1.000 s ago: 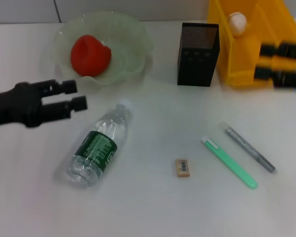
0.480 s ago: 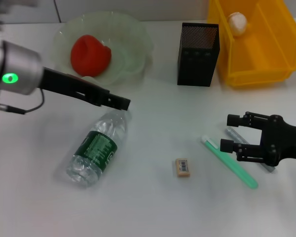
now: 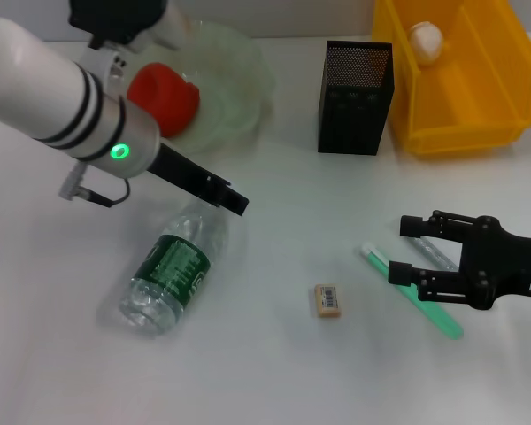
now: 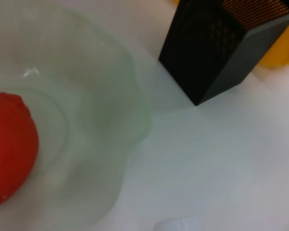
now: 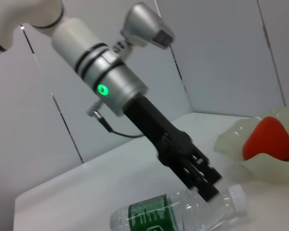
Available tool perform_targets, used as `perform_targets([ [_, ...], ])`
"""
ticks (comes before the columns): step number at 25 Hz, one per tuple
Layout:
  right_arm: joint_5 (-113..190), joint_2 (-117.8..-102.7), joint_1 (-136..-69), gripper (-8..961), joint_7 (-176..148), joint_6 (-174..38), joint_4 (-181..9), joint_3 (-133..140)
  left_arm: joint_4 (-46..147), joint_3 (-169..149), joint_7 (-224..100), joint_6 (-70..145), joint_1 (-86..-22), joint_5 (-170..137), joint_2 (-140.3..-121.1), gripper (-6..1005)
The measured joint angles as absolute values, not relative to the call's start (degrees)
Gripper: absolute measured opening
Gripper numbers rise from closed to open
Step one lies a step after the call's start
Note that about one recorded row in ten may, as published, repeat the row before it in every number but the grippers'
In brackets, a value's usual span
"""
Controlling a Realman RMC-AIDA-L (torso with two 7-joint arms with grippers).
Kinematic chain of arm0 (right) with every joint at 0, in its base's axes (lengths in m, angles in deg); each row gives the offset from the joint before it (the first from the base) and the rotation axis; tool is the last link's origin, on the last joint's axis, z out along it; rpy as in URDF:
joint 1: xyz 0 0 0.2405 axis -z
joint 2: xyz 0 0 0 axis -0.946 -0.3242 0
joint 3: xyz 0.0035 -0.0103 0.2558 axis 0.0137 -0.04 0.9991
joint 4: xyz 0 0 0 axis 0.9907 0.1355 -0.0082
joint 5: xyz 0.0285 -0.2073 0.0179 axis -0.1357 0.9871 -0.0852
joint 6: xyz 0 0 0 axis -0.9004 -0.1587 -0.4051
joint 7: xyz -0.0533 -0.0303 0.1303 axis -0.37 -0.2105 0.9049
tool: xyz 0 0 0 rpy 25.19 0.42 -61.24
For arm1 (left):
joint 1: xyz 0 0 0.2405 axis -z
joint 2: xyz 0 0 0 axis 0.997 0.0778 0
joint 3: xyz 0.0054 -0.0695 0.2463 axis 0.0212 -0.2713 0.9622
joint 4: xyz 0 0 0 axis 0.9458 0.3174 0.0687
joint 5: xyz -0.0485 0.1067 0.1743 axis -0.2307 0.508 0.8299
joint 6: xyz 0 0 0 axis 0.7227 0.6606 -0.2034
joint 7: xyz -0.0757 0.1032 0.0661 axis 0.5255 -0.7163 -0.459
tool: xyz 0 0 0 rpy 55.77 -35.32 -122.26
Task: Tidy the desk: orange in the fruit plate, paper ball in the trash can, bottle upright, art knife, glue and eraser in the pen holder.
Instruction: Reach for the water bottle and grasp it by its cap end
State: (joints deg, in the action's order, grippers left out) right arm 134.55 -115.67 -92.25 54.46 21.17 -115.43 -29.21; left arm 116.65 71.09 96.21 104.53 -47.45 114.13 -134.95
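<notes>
I judge the bottle step to be in hand, with the pen-holder items next in line. The orange (image 3: 164, 97) already sits in the fruit plate (image 3: 239, 80) at far left, and the paper ball (image 3: 426, 39) lies in the trash can (image 3: 478, 97) at far right.

The bottle (image 3: 173, 270) lies on its side at near left, cap pointing toward the plate. My left gripper (image 3: 223, 196) is lowered at the bottle's neck end, just beside the cap; its fingers are partly open there. Next move, as I judge it: seat the fingers around the neck, close, then tip the bottle up onto its base.

My right gripper (image 3: 405, 250) hovers at near right with its fingers spread wide and holding nothing, over the far end of the green stick (image 3: 414, 294). The eraser (image 3: 327, 300) lies near centre, apart from both grippers. The pen holder (image 3: 355, 86) stands at far centre, just left of the trash can.
</notes>
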Motion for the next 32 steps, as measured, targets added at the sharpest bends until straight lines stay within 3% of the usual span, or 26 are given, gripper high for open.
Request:
perform_targets([
  [11,135.2,-115.73,-93.1,788,54.4,21.0,-115.3,-29.2,106.6,76.9,98.5,95.9,-42.5,114.5,-134.97,640],
  [23,134.9,-115.79,-93.1,788,54.4,21.0,-115.2,-28.8,106.8,80.9,96.9,93.5,-43.0,115.0,-134.92,638],
  [29,134.8,-115.79,-93.1,788,54.7,21.0,-115.2,-28.7,109.6,82.2,96.8,93.4,-44.4,116.6,-134.97,463],
  [32,134.8,-115.79,-93.1,789,54.7,21.0,-115.3,-28.6,110.0,82.2,96.7,93.4,-44.7,116.6,-134.97,458],
])
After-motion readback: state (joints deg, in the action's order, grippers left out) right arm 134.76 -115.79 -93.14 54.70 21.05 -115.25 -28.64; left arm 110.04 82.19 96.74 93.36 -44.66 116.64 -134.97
